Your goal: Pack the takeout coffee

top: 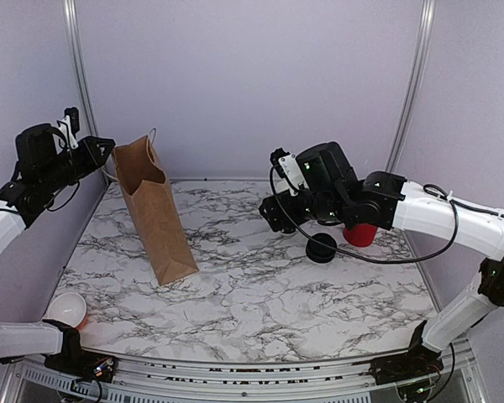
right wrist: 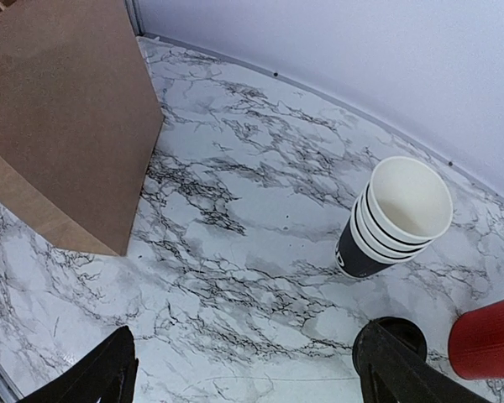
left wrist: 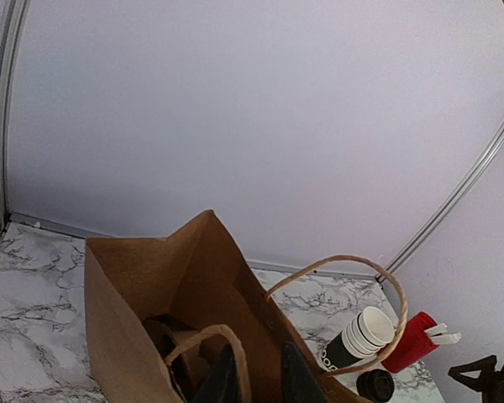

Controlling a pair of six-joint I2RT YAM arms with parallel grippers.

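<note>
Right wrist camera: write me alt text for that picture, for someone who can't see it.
The right gripper hangs open over a marble table, nothing between its fingers. Ahead stands a stack of nested white-rimmed cups, with a red cup and a round black lid nearer; a brown paper bag fills the upper left corner.

The right arm [top: 386, 201] hides the red cup's [top: 361, 235] top; the right wrist view crops the bag [right wrist: 67, 126].
</note>
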